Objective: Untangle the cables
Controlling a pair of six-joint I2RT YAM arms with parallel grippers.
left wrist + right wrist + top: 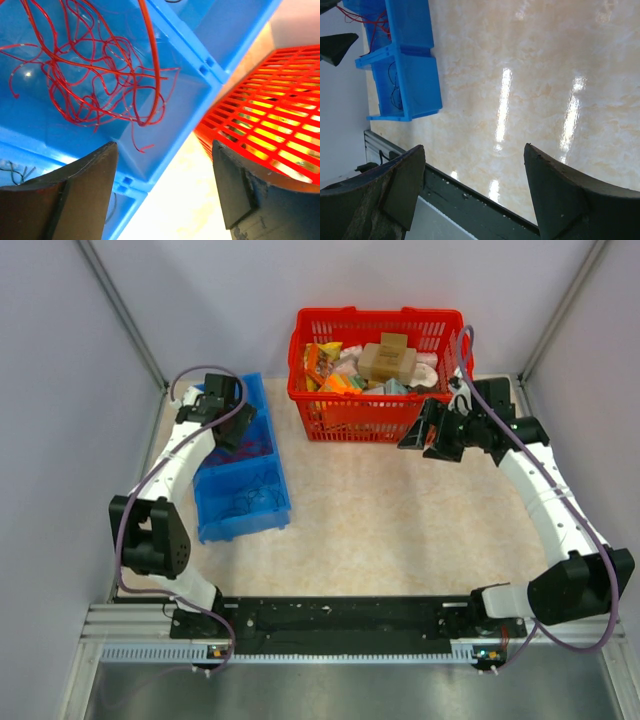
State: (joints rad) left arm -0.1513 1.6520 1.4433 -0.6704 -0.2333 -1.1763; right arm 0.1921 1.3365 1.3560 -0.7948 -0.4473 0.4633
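Note:
The cables [95,70] are thin red wires in a loose, loopy tangle lying in the middle compartment of a blue bin [60,130]. My left gripper [165,150] is open and empty, hovering above that compartment's corner, with the tangle just ahead of its fingers [75,190]. In the top view the left gripper [238,430] covers the middle compartment of the bin [270,455] and partly hides the cables. My right gripper [430,438] is open and empty, raised above the table in front of the red basket. Its wrist view shows the red wires far off [367,20] in the bin [412,60].
A red mesh basket [375,420] full of packaged goods stands at the back centre; it also shows in the left wrist view [270,125]. The bin's near compartment holds thin dark wires [245,498]. The black base rail [340,615] runs along the near edge.

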